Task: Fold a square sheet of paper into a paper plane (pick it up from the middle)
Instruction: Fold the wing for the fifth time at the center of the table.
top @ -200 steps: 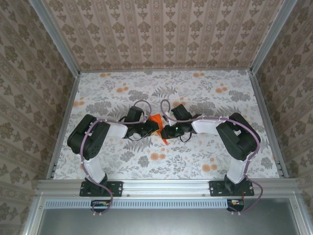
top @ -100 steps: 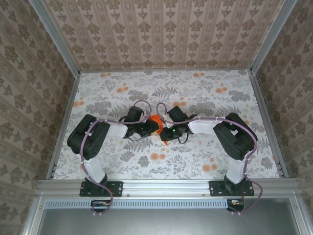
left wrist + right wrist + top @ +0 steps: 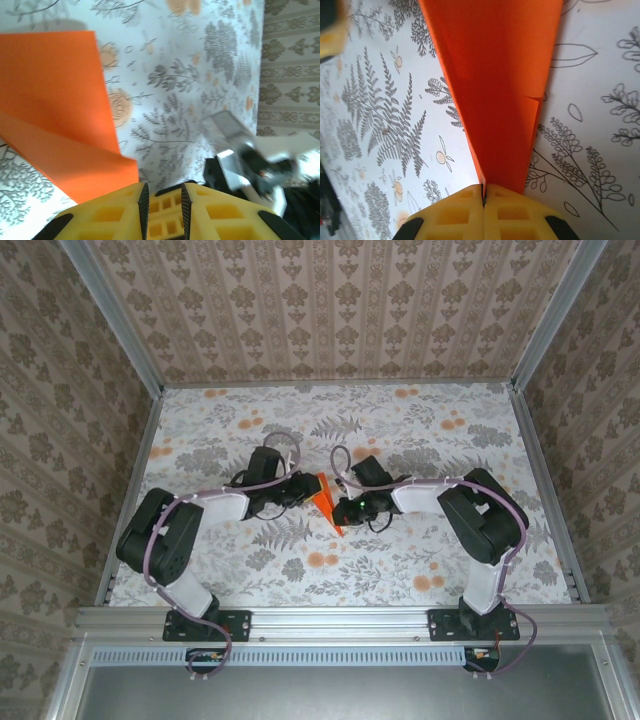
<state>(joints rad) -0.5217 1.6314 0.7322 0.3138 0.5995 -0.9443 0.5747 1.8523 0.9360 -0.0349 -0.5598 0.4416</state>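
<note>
**Item 1: paper plane** (image 3: 324, 502), quantity 1.
- Description: vivid orange, narrow and pointed, with its tip toward the near edge of the tabletop (image 3: 450, 550).
- Location: the middle of the tabletop, between the 2 arms.
- Condition: the right wrist view shows the paper (image 3: 495, 75) as overlapping layers with 1 small flap edge along its side. I judge it part-folded, not finished. I cannot tell whether it lies fully flat or is slightly lifted.

**Item 2: right fingers** (image 3: 455, 215), 1 pair.
- State: pressed together on the paper's folded edge, which runs straight into the seam between them.
- Likely purpose: to hold the creased side steady so the layers keep their line while the other side is worked.

**Item 3: left fingers** (image 3: 105, 215), 1 pair.
- State: a narrow gap between them, with nothing in it.
- Position: 1 corner of the paper (image 3: 55, 100) sits just beside the tip of 1 finger.
- Likely purpose: placed at the loose flap, free to take a fresh hold for the next crease.

**Tally:** 1 sheet, 2 arms, 4 fingers in 2 pairs. 1 pair is gripping and 1 pair is empty.
</note>
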